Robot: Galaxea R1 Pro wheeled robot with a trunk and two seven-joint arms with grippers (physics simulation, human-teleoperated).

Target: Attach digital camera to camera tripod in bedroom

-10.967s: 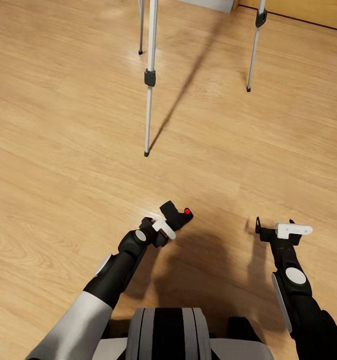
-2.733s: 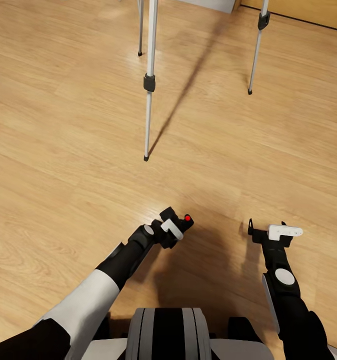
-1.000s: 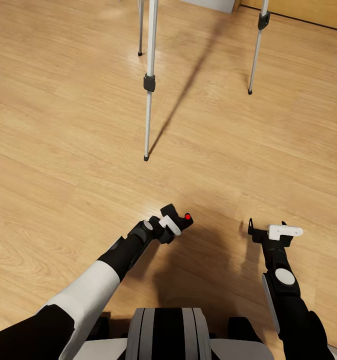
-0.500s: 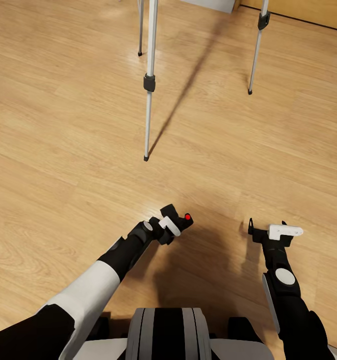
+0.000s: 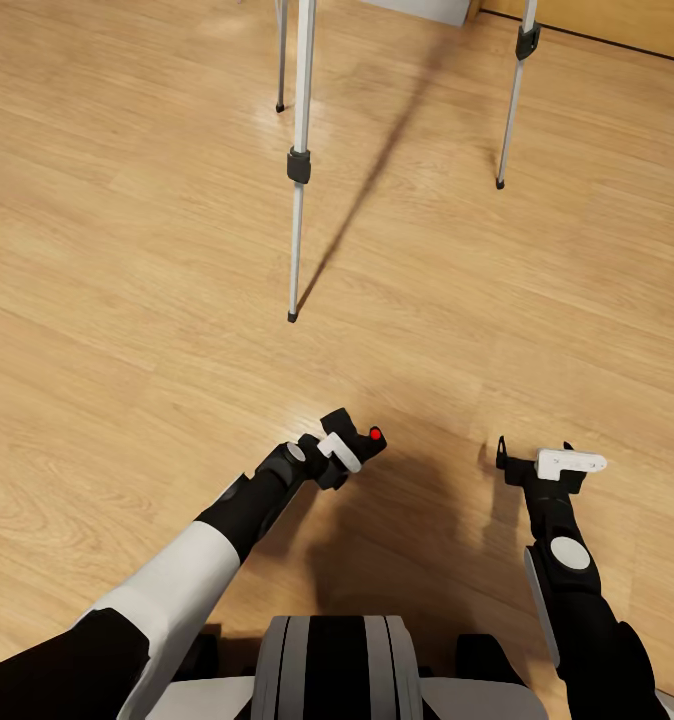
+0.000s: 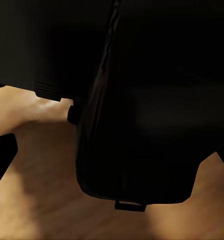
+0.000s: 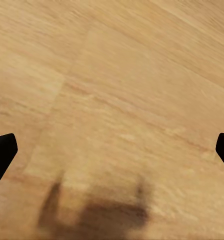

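The small black digital camera (image 5: 361, 440), with its red button on top, sits in my left gripper (image 5: 343, 448), whose fingers stand wide apart on either side of it, above the wood floor. Seen from the left wrist, the camera's dark body (image 6: 141, 100) is very close to the lens. Ahead of me rise three silver legs of the camera tripod (image 5: 297, 165), with black joints and feet; its head is out of view. My right gripper (image 5: 533, 462) hangs open at the right with nothing in it, and its fingertips (image 7: 2, 152) show at the edges over bare floor in the right wrist view.
Light wood floor (image 5: 127, 300) stretches all round. The nearest tripod foot (image 5: 292, 318) stands a short way ahead of the camera. A wooden panel (image 5: 617, 25) runs along the far right, with a pale base (image 5: 427, 8) beside it.
None over the last second. Since the oldest frame my left elbow has swung out while the camera stayed nearly in place, and the view has shifted slightly.
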